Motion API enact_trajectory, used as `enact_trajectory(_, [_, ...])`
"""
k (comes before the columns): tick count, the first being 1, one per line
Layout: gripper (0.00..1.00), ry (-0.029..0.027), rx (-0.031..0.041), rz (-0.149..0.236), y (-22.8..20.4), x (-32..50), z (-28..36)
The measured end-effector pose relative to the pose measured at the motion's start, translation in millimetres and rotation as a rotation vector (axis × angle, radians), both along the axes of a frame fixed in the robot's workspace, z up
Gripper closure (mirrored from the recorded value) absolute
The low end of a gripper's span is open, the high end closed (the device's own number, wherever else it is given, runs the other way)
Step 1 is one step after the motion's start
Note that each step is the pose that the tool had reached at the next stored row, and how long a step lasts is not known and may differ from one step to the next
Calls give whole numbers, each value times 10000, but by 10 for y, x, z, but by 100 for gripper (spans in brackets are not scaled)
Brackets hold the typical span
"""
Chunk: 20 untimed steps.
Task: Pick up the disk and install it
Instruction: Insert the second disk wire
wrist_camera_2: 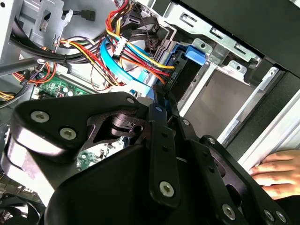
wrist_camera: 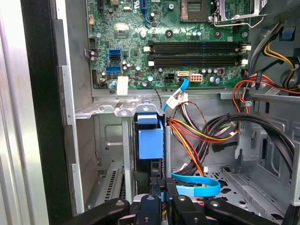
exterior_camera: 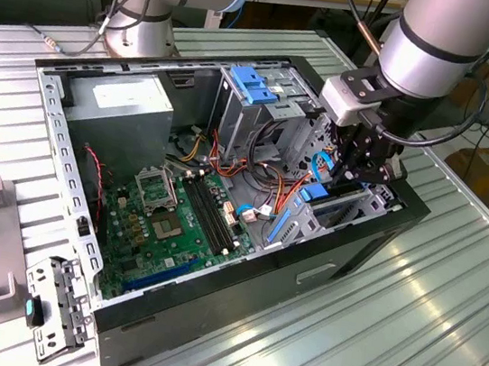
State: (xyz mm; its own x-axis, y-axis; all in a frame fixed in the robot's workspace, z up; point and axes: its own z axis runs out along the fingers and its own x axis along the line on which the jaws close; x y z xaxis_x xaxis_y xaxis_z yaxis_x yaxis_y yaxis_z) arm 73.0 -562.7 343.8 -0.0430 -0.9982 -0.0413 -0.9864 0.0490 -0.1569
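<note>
Ribbed metal tabletop (exterior_camera: 446,302) carries an open computer case (exterior_camera: 67,213) lying on its side, motherboard (exterior_camera: 170,227) facing up; a grey power supply box (exterior_camera: 123,107) sits at the case's far corner and a blue-latched drive cage (exterior_camera: 253,89) along its far wall.

Arm (exterior_camera: 438,37) reaches down over the case corner nearest the exterior view's right. Claw (exterior_camera: 362,168) hangs just above the drive bay (exterior_camera: 341,210) at that corner.

Disk (wrist_camera: 150,138): stands on edge in the bay slot, directly beyond the claw tips in line with them. Its long axis seems to run down into the bay, along the claw's reach. In the first wrist view the blue rail end and tab face the camera, metal bay walls on both sides; in the second wrist view the blue tab sits at the bay mouth. Judged largely seated.

Claw state: fingers drawn close together, apparently on the disk's near edge; contact itself hidden, so cannot tell whether clenched on it or merely pressing.

Hard to make out: disk label and body, buried in the bay. Blue flat cable (wrist_camera: 197,185) and coloured wire bundle (wrist_camera: 197,131) lie just beside the slot. A hand (wrist_camera_2: 276,171) rests at the case edge.
</note>
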Motion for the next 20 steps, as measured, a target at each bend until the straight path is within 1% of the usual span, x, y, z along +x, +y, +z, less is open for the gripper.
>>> enact_trajectory(1, [84,0,0,0,0,0,-8])
enact_trajectory(3, [84,9,-7,0,0,0,-46])
enact_trajectory(4, [84,10,-9,0,0,0,-52])
enact_trajectory(12, [84,10,-2,0,0,0,-62])
enact_trajectory(14, [83,7,11,1,0,0,-69])
enact_trajectory(15, [76,7,9,1,0,0,-60])
enact_trajectory(16, [76,8,2,1,0,0,-41])
enact_trajectory(18, [76,9,-1,0,0,0,52])
enact_trajectory(20, [76,9,-1,0,0,0,131])
